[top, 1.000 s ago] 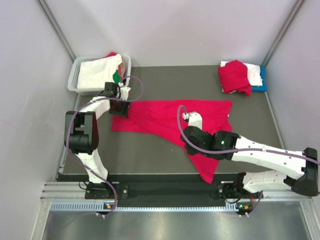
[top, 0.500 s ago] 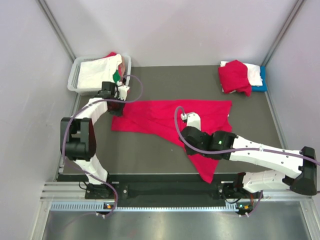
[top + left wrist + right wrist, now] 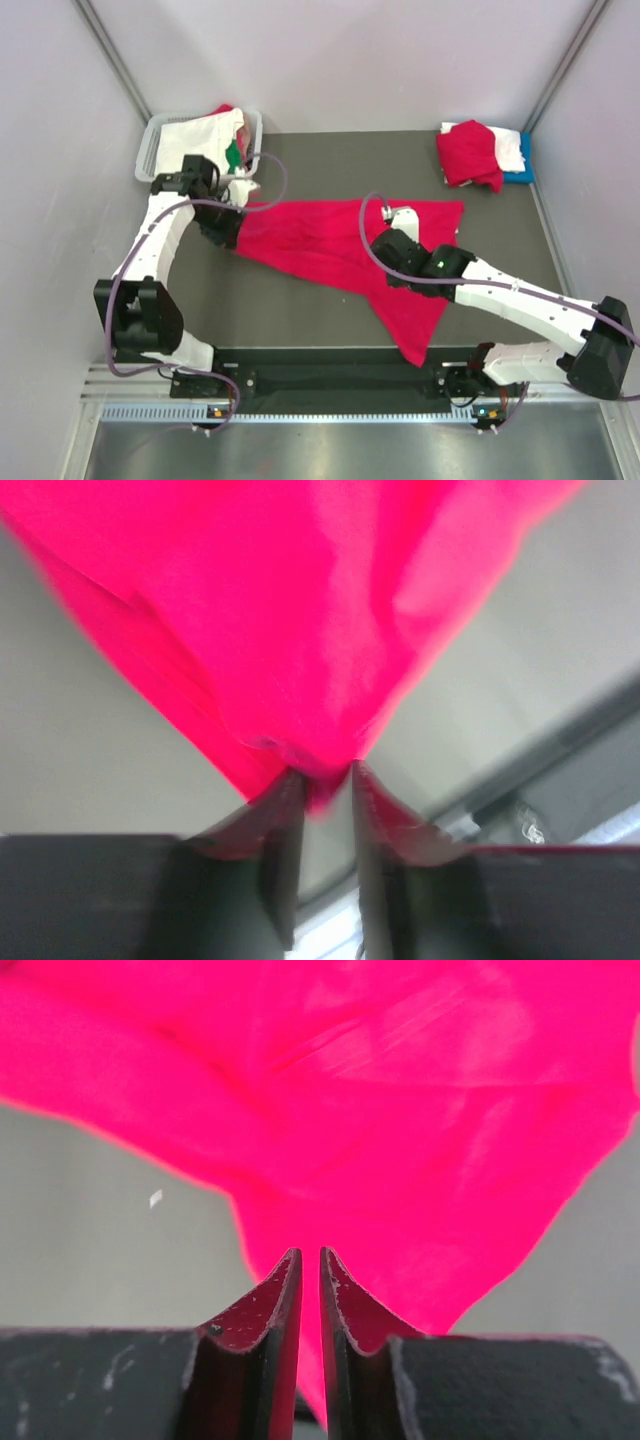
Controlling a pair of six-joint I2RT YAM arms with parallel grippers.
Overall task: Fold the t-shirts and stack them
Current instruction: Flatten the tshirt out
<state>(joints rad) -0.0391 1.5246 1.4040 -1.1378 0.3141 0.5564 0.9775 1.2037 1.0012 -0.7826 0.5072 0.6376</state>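
Left gripper (image 3: 322, 785) pinching red t-shirt (image 3: 300, 610) edge; grey table (image 3: 80, 750) beyond.

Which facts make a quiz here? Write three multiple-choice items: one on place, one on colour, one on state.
1. Where does the shirt pile lie? A far right; B near left; C centre.
2. What colour is the spread shirt? A white; B blue; C red.
3. How is the left gripper? A wide open; B shut on the spread shirt; C out of view.
Key: 1 A, the top view shows it far right; 2 C, red in every view; 3 B, its wrist view shows cloth pinched between the fingertips.
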